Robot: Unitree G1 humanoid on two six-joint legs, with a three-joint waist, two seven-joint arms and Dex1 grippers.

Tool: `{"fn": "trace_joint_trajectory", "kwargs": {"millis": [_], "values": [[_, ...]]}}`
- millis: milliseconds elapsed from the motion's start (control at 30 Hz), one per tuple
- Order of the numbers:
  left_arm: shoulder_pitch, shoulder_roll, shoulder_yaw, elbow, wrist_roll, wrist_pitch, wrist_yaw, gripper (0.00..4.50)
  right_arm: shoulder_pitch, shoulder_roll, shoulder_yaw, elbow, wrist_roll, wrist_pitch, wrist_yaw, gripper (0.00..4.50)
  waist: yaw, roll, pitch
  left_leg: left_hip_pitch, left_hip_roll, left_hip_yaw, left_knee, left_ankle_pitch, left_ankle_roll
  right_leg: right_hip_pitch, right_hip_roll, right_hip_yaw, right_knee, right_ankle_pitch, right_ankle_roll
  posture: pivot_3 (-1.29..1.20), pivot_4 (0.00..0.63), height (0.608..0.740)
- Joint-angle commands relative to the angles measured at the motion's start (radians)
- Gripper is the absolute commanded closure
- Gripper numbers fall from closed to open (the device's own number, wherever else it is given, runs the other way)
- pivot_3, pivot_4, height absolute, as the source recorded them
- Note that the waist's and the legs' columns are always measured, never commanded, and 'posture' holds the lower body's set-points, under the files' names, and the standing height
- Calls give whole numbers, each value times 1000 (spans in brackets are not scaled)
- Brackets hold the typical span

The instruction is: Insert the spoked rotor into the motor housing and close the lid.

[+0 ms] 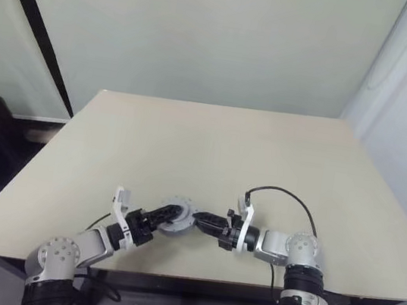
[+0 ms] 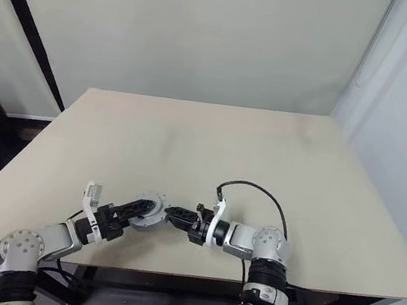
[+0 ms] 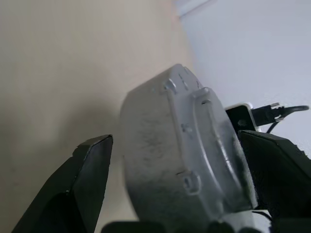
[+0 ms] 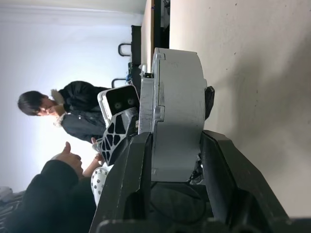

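Grey metal, round and thick-walled, the motor housing (image 4: 176,111) hangs just above the near edge of the beige tabletop (image 1: 212,146), closed up with its lid as far as we can judge. Our right tool (image 4: 170,160) clamps it across its flat faces. Our left tool (image 1: 171,213) stands spread wide around it, fingers (image 3: 82,179) clear of the rim. We should keep the right grip square and set the housing down level. A person (image 4: 73,116) sits beyond.

Round grey motor housing (image 1: 176,215), lid closed, on edge above the table's near edge
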Motion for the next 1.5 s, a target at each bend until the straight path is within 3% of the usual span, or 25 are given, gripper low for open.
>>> {"fn": "trace_joint_trajectory", "kwargs": {"millis": [33,133,200,333,400,433,533,633,767,967,1100,1333,1500], "values": [[-25,-14,41,-5,-73,21,25,0,-41,24,8,-49,63,1,14,3276,0,0,0,0,0,0,0,0,0,0,0,0,0,0,0,0,0,740],[-27,-23,50,3,-108,43,44,174,-38,21,8,-51,63,0,10,3276,0,0,0,0,0,0,0,0,0,0,0,0,0,0,0,0,0,740],[-26,-28,54,9,-129,62,57,569,-32,15,22,-59,58,-5,11,3276,0,0,0,0,0,0,0,0,0,0,0,0,0,0,0,0,0,740],[-22,-42,56,13,-157,77,74,1889,-22,3,47,-74,50,-17,14,3277,0,0,0,0,0,0,0,0,0,0,0,0,0,0,0,0,0,740],[-22,-44,51,18,-168,83,79,2054,-16,-2,59,-85,51,-25,24,3277,1,0,0,0,0,0,0,0,0,0,0,0,0,0,0,0,0,740],[-21,-44,49,19,-172,85,80,2063,-14,-4,64,-89,54,-26,30,2539,2,0,0,0,0,0,0,0,0,0,0,0,0,0,0,0,0,740],[-19,-45,41,19,-169,76,79,2464,-13,-7,66,-91,65,-35,34,1557,1,0,0,0,0,0,1,0,0,0,0,0,0,0,0,0,0,740],[-20,-57,47,19,-166,43,79,2485,-16,5,52,-90,50,-82,-3,474,1,0,0,0,0,0,1,0,0,0,0,1,0,0,0,0,0,740],[-16,-60,40,8,-144,-17,75,2485,-6,-8,89,-110,34,-151,12,467,1,0,0,0,0,0,1,0,0,0,0,0,0,0,0,0,0,740],[-26,-47,69,-32,-86,-196,80,2485,81,-113,368,-238,-151,-518,140,467,1,0,0,0,0,0,1,0,0,0,0,0,-1,0,0,0,0,740],[-17,5,59,-44,49,-344,115,2485,102,-125,410,-270,-169,-600,144,467,0,-1,0,0,0,1,0,0,0,0,0,1,-1,1,-1,0,0,740],[-42,86,45,95,400,-772,186,2485,148,-284,725,-286,-517,-1064,197,467,8,-3,0,0,0,1,0,0,-1,0,0,1,-2,1,-1,0,0,740],[-87,95,58,222,463,-908,187,2486,170,-300,777,-260,-587,-1182,197,467,20,-9,1,0,-1,1,0,0,-1,0,0,1,-2,1,-1,0,0,740]]}}
